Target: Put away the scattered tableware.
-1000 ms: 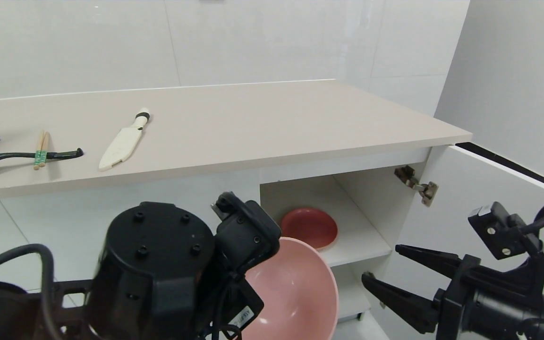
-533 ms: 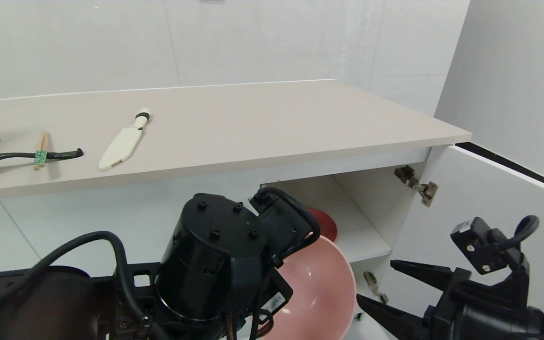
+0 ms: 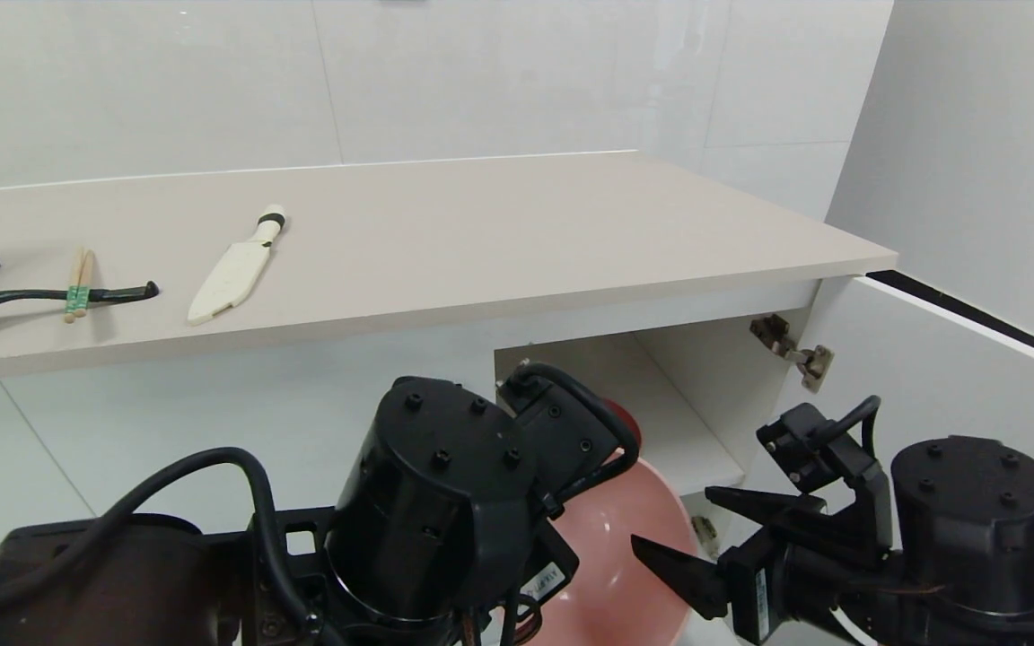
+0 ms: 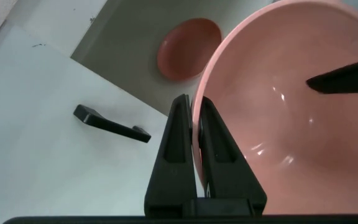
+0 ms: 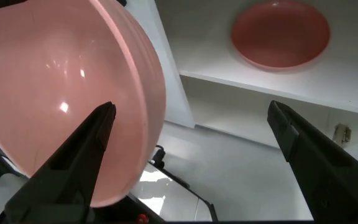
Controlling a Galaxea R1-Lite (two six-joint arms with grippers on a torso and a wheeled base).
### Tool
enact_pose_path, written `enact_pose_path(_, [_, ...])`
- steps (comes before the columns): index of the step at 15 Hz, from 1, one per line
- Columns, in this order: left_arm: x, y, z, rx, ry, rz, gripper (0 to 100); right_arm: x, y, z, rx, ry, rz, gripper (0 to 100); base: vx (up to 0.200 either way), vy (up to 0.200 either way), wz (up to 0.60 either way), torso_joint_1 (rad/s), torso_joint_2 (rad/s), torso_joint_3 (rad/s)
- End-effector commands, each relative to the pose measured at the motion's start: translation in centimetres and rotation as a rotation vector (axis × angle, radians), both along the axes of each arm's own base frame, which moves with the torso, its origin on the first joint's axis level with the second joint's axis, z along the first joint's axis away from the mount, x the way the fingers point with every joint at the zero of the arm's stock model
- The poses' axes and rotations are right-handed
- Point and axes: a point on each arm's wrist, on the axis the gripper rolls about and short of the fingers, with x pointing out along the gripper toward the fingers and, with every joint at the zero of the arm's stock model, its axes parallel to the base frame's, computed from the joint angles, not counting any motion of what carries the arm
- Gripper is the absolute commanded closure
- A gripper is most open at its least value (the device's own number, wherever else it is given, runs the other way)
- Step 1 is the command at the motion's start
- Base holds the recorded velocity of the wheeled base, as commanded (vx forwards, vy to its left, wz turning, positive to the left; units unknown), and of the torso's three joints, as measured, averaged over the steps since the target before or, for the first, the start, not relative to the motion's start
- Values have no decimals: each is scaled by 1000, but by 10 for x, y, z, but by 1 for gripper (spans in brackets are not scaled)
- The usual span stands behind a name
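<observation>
A large pink bowl (image 3: 626,547) hangs tilted in front of the open cabinet, below the counter. My left gripper (image 4: 195,104) is shut on its rim, one finger inside and one outside. In the left wrist view the pink bowl (image 4: 291,106) has a red plate (image 4: 188,56) beyond it. That red plate (image 3: 622,418) lies on the cabinet shelf (image 3: 692,453), partly hidden by my left wrist. My right gripper (image 3: 671,517) stands open just right of the bowl, with the bowl's rim between its fingers. In the right wrist view the pink bowl (image 5: 61,106) sits by one fingertip of my right gripper (image 5: 190,111); the red plate (image 5: 280,32) lies further in.
On the counter (image 3: 481,224) lie a cream knife (image 3: 237,267), a pair of chopsticks (image 3: 77,285) and a black utensil handle (image 3: 118,292). The cabinet door (image 3: 939,368) stands open at the right, hinge (image 3: 791,352) showing. A black door handle (image 4: 112,123) is on the neighbouring door.
My left arm has carried the pink bowl right and forward, closer to the cabinet opening. My right gripper has swung left, down to the bowl.
</observation>
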Motion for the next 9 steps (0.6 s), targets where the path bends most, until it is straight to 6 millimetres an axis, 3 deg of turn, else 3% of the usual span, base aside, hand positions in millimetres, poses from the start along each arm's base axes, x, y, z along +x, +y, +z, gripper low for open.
enact_pose_path(1, [0,0,1,-4,-2,-1,100,7,8,-8,-16,17,1,0,0,0,0,0,0,0])
enact_pose_path(4, [0,0,0,-1,-1,-1,100,7,9,-8,-7,13,4,0,0,0,0,0,0,0])
enact_pose_path(5, [0,-1,-1,3,2,-3,100,7,10,-7,-6,12,8,100,0,0,0,0,0,0])
enact_pose_path(9, [1,-2,-3,7,4,-5,100,7,10,-7,-4,12,15,100,0,0,0,0,0,0])
